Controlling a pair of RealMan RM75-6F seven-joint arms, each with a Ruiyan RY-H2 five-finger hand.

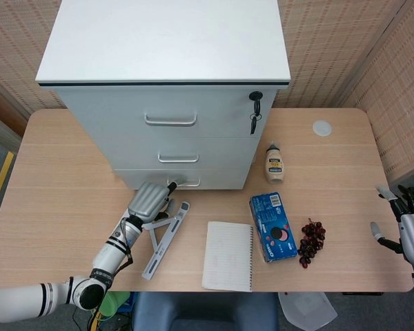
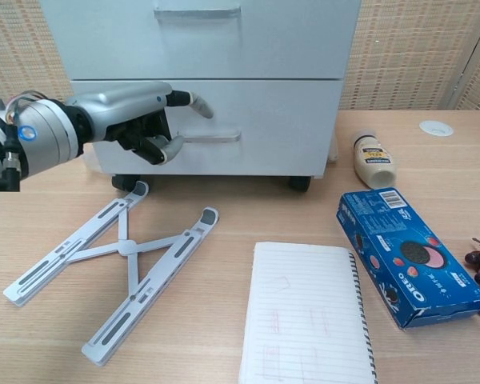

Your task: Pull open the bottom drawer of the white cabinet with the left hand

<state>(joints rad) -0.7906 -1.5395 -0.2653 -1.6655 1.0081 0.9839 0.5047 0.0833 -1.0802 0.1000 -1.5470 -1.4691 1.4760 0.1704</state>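
Note:
The white cabinet (image 1: 165, 41) stands at the back of the table, all three drawers closed. Its bottom drawer (image 2: 264, 120) carries a silver handle (image 2: 216, 138), seen in the head view as handle (image 1: 186, 183). My left hand (image 2: 132, 120) is right in front of that drawer, at the handle's left end. One finger points out above the handle while the others curl just beside it; no grip on it shows. In the head view the left hand (image 1: 149, 200) sits just below the drawer front. My right hand (image 1: 410, 231) hovers at the table's right edge, fingers apart, holding nothing.
A grey folding stand (image 2: 120, 256) lies under and in front of the left hand. A notebook (image 1: 228, 255), a blue Oreo box (image 1: 272, 226), grapes (image 1: 312, 241) and a bottle (image 1: 274, 163) lie to the right. A key (image 1: 254, 114) hangs from the top drawer's lock.

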